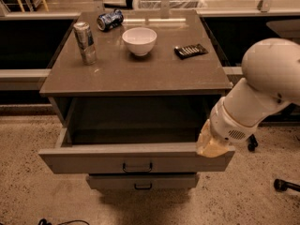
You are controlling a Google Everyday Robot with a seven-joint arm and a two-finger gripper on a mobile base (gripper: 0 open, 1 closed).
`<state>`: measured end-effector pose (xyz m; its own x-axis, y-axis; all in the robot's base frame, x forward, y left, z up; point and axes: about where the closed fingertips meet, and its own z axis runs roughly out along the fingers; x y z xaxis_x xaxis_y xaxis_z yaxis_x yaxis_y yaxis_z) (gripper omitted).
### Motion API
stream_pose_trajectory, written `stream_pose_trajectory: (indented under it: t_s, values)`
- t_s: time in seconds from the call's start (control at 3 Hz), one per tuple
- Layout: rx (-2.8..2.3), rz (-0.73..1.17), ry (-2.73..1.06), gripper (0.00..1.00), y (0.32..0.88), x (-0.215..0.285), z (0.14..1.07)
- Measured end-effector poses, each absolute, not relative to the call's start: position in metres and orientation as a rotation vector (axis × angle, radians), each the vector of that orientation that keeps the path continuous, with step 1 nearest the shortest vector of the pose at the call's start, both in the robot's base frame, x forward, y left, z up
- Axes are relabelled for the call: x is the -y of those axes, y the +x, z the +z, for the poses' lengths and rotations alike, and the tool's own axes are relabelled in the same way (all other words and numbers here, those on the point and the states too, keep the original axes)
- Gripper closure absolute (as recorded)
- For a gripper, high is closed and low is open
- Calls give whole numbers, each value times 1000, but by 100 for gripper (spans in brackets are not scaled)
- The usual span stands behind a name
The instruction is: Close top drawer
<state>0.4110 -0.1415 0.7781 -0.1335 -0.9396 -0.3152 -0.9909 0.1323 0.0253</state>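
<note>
The top drawer (93, 161) is pulled far out of the grey-brown cabinet, with its deep dark box open to view. Its wide flat front carries a small dark pull handle (137, 167). My gripper (212, 146) is at the right end of the drawer front, resting on its top edge, at the end of my white arm (262, 86) that comes in from the right.
A second drawer (143, 182) sticks out slightly below. The cabinet top (164, 69) holds an upright can (85, 42), a can lying on its side (109, 19), a white bowl (139, 41) and a dark flat packet (191, 51). A chair wheel (281, 185) is on the floor at right.
</note>
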Motion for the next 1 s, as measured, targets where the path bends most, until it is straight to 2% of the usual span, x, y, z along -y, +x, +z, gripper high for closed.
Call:
stream_pose_trajectory:
  t_s: [0.67, 1.0]
  values:
    - [-2259, 91, -1902, 100, 434, 110, 677]
    - [-2256, 63, -1897, 100, 440, 106, 658]
